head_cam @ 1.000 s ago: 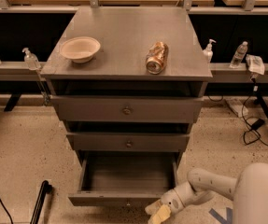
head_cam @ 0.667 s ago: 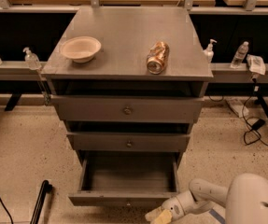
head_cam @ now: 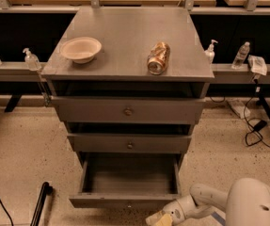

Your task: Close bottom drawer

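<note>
The bottom drawer [head_cam: 125,200] stands pulled out at the cabinet's foot, nearest the camera. Just right of its front panel hovers the end effector [head_cam: 159,218], grip state impossible to tell; a square, centred push toward the far side should seat it evenly.

— Where is the dull grey bottom drawer [head_cam: 107,201] with the small round knob?
— Lowest of three, pulled well out toward the near side. The gripper [head_cam: 158,219] sits just beside its front panel's right end.

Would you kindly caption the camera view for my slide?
Gripper low beside the open bottom drawer; bowl and can on cabinet.
</note>
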Controlling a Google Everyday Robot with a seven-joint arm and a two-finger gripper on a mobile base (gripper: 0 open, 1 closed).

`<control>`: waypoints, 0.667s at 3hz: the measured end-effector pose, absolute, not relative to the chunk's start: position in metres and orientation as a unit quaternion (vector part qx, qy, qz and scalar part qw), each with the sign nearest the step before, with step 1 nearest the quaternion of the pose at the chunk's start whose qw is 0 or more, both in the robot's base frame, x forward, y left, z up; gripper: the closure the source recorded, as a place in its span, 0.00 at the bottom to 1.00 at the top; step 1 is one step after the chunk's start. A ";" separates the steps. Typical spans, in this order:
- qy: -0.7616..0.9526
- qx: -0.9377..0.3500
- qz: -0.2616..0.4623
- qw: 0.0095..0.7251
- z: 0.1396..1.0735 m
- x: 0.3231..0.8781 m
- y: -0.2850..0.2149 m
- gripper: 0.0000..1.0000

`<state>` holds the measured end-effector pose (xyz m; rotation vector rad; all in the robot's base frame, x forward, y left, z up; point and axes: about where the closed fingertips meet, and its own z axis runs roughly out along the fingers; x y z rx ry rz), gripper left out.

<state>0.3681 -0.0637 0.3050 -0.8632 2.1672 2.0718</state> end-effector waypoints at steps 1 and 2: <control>0.719 -0.280 0.635 0.037 0.292 0.364 -0.054 0.00; 0.745 -0.266 0.607 0.076 0.273 0.363 -0.050 0.00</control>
